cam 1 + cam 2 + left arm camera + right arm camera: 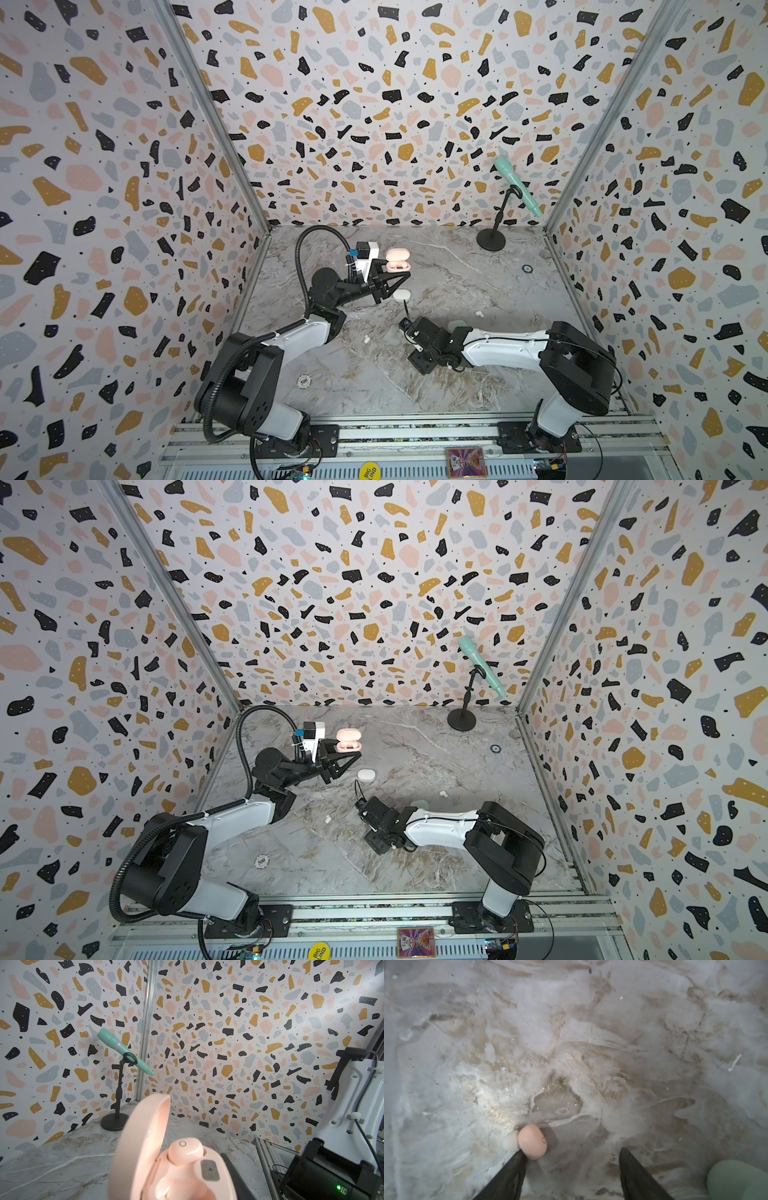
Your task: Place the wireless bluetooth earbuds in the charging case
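Observation:
My left gripper [401, 279] is shut on a pale pink charging case [397, 262], holding it above the table at the back left. In the left wrist view the case [176, 1180] has its lid up, with one pink earbud [185, 1152] seated in it and the socket beside it empty. My right gripper [571, 1150] points down at the table, open. A second pink earbud [532, 1141] lies on the marble against the tip of one finger [517, 1163]. In both top views the right wrist [419, 349] hides that earbud.
A closed white case [402, 295] lies near the left gripper. White earbuds [478, 313] [366, 339] lie loose on the table. A mint green case [737, 1178] sits beside the right arm. A microphone stand [491, 240] is at the back right and a poker chip [304, 380] at the front left.

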